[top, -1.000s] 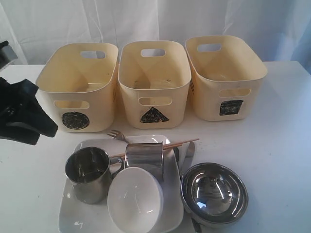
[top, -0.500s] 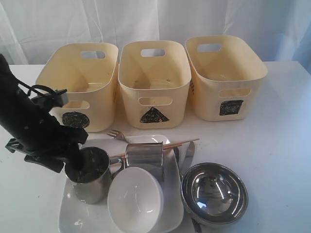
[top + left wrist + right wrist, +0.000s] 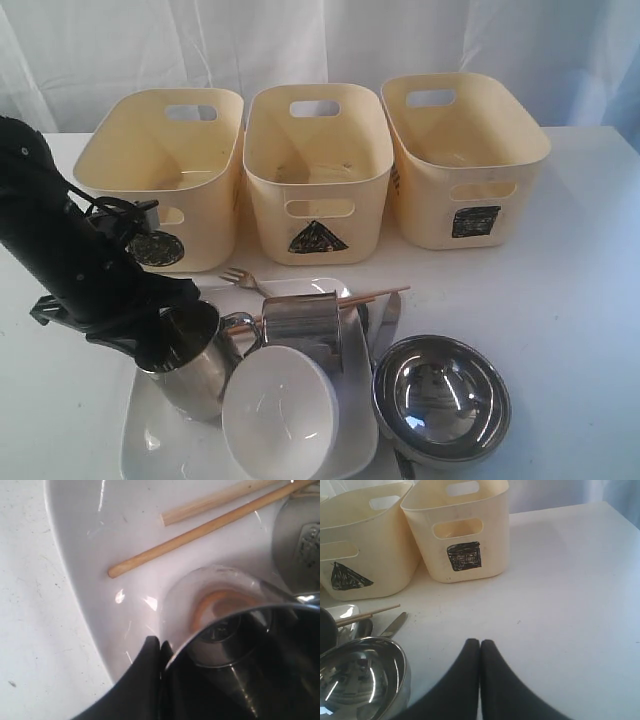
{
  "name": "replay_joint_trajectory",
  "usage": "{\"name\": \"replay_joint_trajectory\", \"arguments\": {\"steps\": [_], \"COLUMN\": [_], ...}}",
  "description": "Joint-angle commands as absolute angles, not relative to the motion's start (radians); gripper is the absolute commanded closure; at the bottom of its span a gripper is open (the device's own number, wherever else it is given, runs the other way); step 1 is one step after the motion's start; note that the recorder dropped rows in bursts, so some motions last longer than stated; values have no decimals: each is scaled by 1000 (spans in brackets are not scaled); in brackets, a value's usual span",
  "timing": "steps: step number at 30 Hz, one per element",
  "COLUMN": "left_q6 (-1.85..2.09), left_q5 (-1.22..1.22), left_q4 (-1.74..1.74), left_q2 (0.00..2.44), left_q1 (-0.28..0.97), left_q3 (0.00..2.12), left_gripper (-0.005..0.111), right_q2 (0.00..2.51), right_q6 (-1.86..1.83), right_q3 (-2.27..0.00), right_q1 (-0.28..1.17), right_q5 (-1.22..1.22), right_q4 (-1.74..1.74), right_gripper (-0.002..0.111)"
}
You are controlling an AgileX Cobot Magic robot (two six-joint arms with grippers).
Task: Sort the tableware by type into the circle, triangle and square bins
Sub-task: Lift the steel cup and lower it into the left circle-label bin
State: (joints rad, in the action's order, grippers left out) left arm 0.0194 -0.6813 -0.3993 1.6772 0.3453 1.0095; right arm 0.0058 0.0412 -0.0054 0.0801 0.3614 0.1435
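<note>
My left gripper point(image 3: 168, 345) point(image 3: 160, 642) is shut on the rim of a steel mug point(image 3: 198, 368) point(image 3: 235, 645). The mug stands tilted on the large white square plate point(image 3: 150, 440) point(image 3: 100, 555). A second steel mug point(image 3: 300, 325) lies on its side on the plate behind a white ceramic bowl point(image 3: 278, 410). Chopsticks point(image 3: 375, 295) point(image 3: 200, 530) rest across the plate. A fork point(image 3: 238, 277) and a knife point(image 3: 388, 320) lie near it, and a steel bowl point(image 3: 440, 398) point(image 3: 360, 675) sits to the right. Behind stand the circle bin point(image 3: 165, 175), triangle bin point(image 3: 318, 160) and square bin point(image 3: 465, 150). My right gripper point(image 3: 480, 642) is shut and holds nothing, over bare table.
A white curtain hangs behind the bins. The white table point(image 3: 580, 300) stretches bare to the right of the steel bowl and in front of the square bin point(image 3: 465, 530). The left arm's black body point(image 3: 60, 250) leans in front of the circle bin.
The left arm swung in from the left edge and dropped onto the near mug. Its jaws went from open to shut on the rim, and the mug tipped and shifted slightly right.
</note>
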Motion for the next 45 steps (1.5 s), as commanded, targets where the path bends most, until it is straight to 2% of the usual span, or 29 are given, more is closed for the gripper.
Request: {"name": "replay_joint_trajectory", "arguments": {"steps": [1,9,18,25,30,37,45], "left_q6": [14,22,-14,-31,-119,-292,-317], "left_q5": [-703,-795,-795,-567,-418,-359,-303], "left_q4": [-410,-398,-305,-245,-140,66,77], "left_q2": [1675,1668,1525,1448,1478,1561,1641], "left_q1": [351,351,351,351,349,325,269], "left_q3": [1008,1075,1170,1248,1307,1367,1375], "left_gripper": [107,107,107,107,107,107,107], "right_q2": [0,0,0,0,0,0,0], "right_q6": [38,38,38,38,38,38,38], "right_q3": [0,0,0,0,0,0,0], "right_q1": [80,80,80,80,80,80,80], "right_q5": [346,346,346,346,346,346,346], "right_q4": [138,138,138,138,138,138,138], "right_gripper": [108,108,108,108,108,108,108]}}
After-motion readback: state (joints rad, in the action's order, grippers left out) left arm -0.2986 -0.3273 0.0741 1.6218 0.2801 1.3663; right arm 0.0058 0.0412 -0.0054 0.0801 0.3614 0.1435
